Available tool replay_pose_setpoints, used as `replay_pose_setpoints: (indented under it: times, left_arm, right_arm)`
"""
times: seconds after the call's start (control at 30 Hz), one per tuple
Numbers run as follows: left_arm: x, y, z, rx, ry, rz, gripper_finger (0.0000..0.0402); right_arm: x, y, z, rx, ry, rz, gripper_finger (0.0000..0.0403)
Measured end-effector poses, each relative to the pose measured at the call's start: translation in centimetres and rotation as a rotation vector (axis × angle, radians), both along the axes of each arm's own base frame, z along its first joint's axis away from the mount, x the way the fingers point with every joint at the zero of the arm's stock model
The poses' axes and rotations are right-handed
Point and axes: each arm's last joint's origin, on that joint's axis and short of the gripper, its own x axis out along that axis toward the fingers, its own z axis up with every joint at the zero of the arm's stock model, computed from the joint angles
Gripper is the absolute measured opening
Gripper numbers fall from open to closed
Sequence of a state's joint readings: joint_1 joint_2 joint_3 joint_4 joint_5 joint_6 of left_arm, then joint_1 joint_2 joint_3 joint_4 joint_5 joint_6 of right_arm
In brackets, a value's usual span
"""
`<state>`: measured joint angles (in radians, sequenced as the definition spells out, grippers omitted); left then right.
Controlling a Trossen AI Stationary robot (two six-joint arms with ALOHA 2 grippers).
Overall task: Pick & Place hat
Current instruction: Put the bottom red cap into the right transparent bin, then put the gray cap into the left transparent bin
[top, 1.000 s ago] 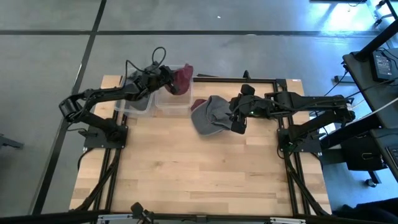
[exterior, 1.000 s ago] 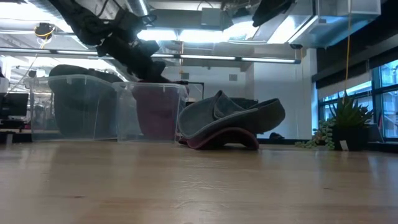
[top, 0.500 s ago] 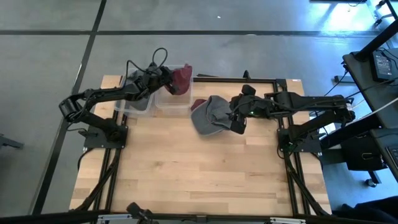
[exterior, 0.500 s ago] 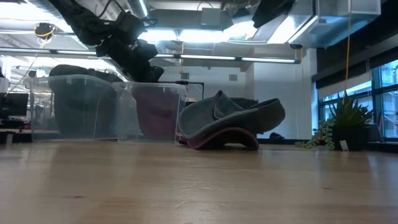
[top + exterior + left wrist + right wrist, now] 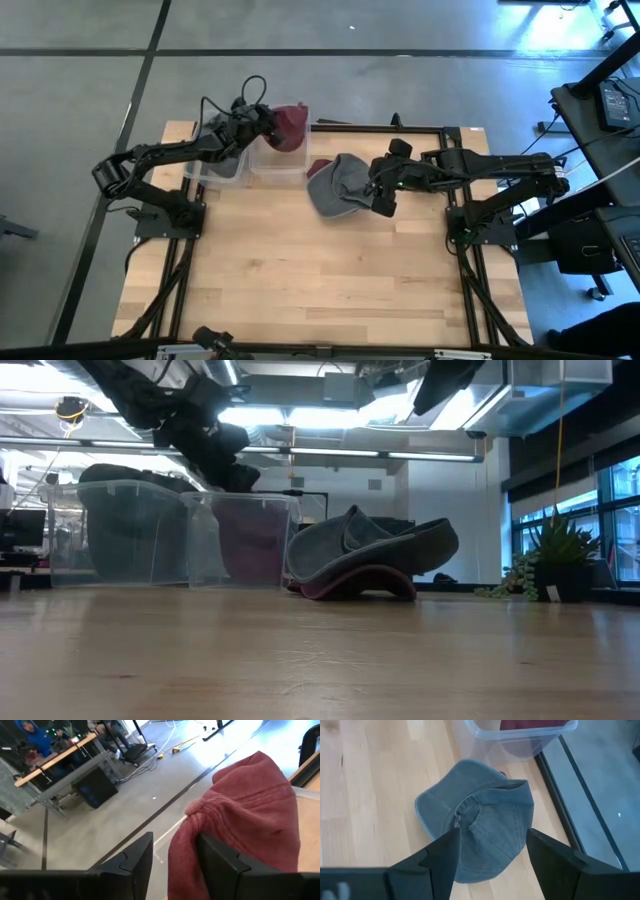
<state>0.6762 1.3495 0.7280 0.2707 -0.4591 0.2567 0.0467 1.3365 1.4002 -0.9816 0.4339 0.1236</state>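
Note:
A dark red hat [image 5: 290,125] lies over the far right corner of a clear bin [image 5: 278,168]; it fills the right part of the left wrist view [image 5: 250,805]. My left gripper [image 5: 268,122] is above that bin, open, with the hat's cloth between its fingers. A grey hat [image 5: 340,188] lies on the table, its brim on another dark red hat [image 5: 318,167]. My right gripper [image 5: 382,200] hangs open well above the grey hat [image 5: 480,835] and touches nothing. My left gripper has a gathered fold of the red hat's crown [image 5: 192,835] between its fingers. The cloth lies against one finger [image 5: 220,865]; floor shows between it and the other finger [image 5: 135,865]. The fingers come slanting from the table's left. Whether the hat still hangs from them, I cannot tell.
A second clear bin [image 5: 215,165] with dark cloth in it stands left of the first; both show in the low view [image 5: 130,540]. Dark red cloth lies inside the right bin [image 5: 250,540]. The table's near half is bare wood [image 5: 320,280].
My left gripper has gone a little toward the table's far edge. The dark red cloth inside the bin has stayed where it was. The grey hat has not moved.

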Motion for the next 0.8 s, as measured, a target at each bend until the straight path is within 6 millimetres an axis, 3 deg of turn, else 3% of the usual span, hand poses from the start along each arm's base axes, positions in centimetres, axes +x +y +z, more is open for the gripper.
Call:
replay_pose_setpoints:
  times: [0.5,0.63,0.8]
  left_arm:
    - [-1.8,-1.2,1.8,-0.077,-0.103,-0.008,0.0149]
    - [-2.3,-1.6,2.6,-0.069,-0.12,-0.011,0.015]
    - [-2.9,-2.1,3.5,-0.071,-0.184,-0.005,0.0146]
  right_arm:
    - [-0.1,-0.1,-0.6,-0.016,0.068,0.01,0.0227]
    - [-0.3,-0.6,-2.4,-0.051,0.097,-0.076,0.0227]
    - [-0.9,-1.4,-6.4,-0.115,0.24,-0.116,0.0227]
